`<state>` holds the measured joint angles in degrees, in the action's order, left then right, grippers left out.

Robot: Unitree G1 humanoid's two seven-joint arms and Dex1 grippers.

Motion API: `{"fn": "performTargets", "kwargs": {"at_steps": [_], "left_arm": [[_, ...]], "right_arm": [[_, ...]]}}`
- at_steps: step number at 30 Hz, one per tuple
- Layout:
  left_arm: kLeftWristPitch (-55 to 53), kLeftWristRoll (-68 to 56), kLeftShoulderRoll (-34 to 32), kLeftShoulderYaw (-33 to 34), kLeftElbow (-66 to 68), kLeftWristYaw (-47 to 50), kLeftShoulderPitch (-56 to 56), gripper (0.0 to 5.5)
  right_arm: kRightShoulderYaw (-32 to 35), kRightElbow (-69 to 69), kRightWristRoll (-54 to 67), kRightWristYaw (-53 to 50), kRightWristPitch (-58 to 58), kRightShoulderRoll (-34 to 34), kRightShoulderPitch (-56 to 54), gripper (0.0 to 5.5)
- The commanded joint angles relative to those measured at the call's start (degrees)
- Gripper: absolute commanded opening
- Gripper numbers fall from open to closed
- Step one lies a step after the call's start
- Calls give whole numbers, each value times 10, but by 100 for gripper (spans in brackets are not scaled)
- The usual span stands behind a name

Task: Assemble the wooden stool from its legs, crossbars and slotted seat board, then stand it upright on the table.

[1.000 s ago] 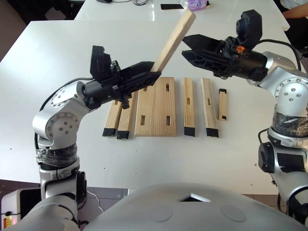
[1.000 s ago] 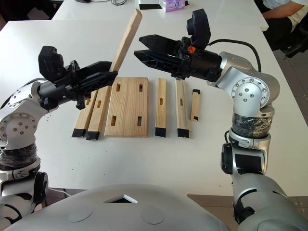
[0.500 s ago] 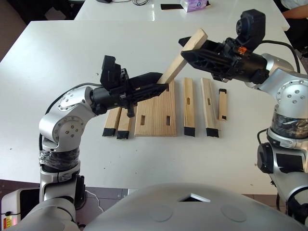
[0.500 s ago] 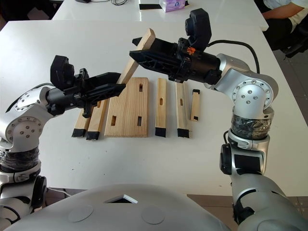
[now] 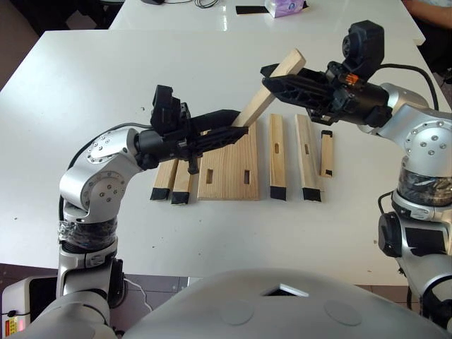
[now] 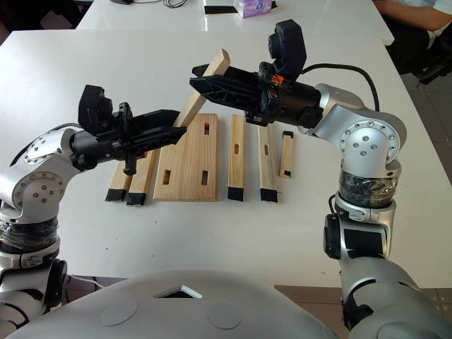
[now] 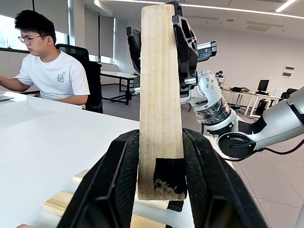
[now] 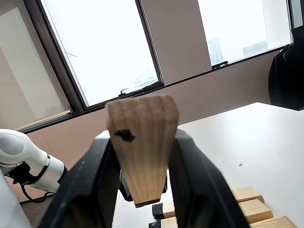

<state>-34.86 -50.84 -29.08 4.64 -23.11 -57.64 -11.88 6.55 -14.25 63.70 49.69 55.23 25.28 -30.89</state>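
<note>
on the white table the slotted seat board lies flat at mid-table, with spare legs flat on either side. above the board's far edge one crossbar hangs tilted, its long axis rising toward the table's far right corner. the left hand clamps its black-capped lower end and the right hand clamps the upper end; the lower end is nearest the slots, and the left hand likely lets go while the right keeps it
</note>
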Motion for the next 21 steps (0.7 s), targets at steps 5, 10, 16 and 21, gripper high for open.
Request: {"fn": "performTargets", "kwargs": {"at_steps": [5, 10, 16, 21], "left_arm": [[-2, 20, 6, 2, 31, 43, -17, 203], [9, 30, 10, -2, 41, 63, -16, 255], [29, 29, 53, 5, 40, 107, -8, 255], [79, 43, 161, 13, 47, 233, -25, 255]], "right_arm": [[-10, 4, -42, -21, -33, -2, 18, 132], [-2, 18, -63, -27, -58, -4, 12, 132], [-42, 92, -234, 64, -206, 89, 14, 132], [-94, 215, -362, 173, -338, 155, 5, 132]]}}
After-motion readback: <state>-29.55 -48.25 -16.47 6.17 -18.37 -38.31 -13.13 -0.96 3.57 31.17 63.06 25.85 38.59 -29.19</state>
